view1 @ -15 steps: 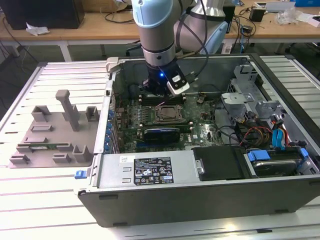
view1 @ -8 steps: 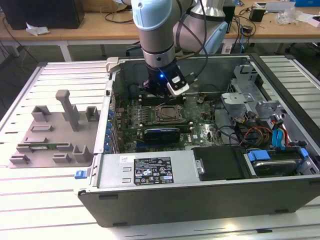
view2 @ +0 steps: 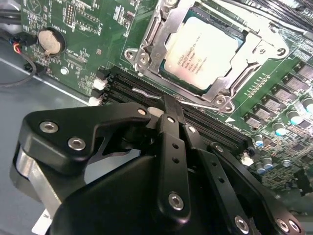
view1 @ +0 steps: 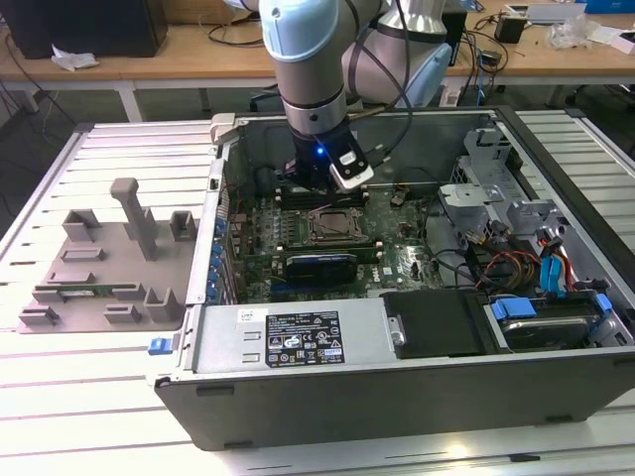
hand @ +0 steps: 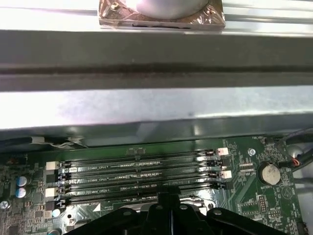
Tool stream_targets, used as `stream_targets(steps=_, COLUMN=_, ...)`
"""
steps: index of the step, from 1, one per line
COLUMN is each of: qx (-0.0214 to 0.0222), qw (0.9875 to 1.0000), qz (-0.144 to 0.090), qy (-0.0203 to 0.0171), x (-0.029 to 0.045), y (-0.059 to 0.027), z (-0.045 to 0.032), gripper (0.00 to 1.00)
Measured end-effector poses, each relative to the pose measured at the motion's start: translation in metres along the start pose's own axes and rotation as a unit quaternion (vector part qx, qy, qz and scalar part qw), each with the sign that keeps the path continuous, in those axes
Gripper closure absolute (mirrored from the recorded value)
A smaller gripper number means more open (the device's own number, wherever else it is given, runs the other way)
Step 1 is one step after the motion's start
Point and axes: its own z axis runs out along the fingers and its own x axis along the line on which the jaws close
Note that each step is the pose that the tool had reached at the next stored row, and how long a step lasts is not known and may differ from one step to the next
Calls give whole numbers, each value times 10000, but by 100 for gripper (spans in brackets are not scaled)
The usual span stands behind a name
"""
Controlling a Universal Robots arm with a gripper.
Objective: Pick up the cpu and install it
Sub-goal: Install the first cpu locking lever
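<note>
The small, flat, square cpu with its silver-grey metal top point(view2: 203, 51) sits flat inside the square metal socket frame point(view2: 151, 44) on the green motherboard point(view2: 98, 29). The frame's plate laps its edges, so it looks placed rather than carried. The arm's black jaws hang just beside that socket, over the long black memory slots point(hand: 142, 171). In both wrist views they appear closed together with nothing between them. Their tip is near the thin wire socket lever point(view2: 146, 92), probably so that a narrow point can work at it. The open grey metal computer case point(view1: 397, 397) holds the motherboard, cables and drives. On the white slatted counter point(view1: 99, 416), a grey plastic slotted fixture tray point(view1: 99, 268) stands just beside the case; I cannot tell what its pockets hold.
</note>
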Motion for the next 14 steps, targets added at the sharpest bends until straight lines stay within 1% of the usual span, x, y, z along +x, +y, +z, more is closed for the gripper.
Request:
stream_targets(steps=3, qx=35, qw=9998, qz=176, qy=-41, x=3, y=0, z=18, gripper=89)
stream_targets(steps=4, qx=40, qw=9997, qz=216, qy=-50, x=5, y=8, z=25, gripper=89)
stream_targets(steps=8, qx=58, qw=9994, qz=322, qy=-74, x=9, y=33, z=37, gripper=89)
stream_targets(steps=9, qx=67, qw=9994, qz=334, qy=-77, x=9, y=36, z=37, gripper=89)
stream_targets(steps=11, qx=108, qw=9993, qz=355, qy=-87, x=9, y=40, z=38, gripper=89)
stream_targets(steps=12, qx=120, qw=9992, qz=368, qy=-91, x=10, y=43, z=39, gripper=89)
stream_targets(steps=14, qx=123, qw=9991, qz=391, qy=-97, x=11, y=52, z=45, gripper=89)
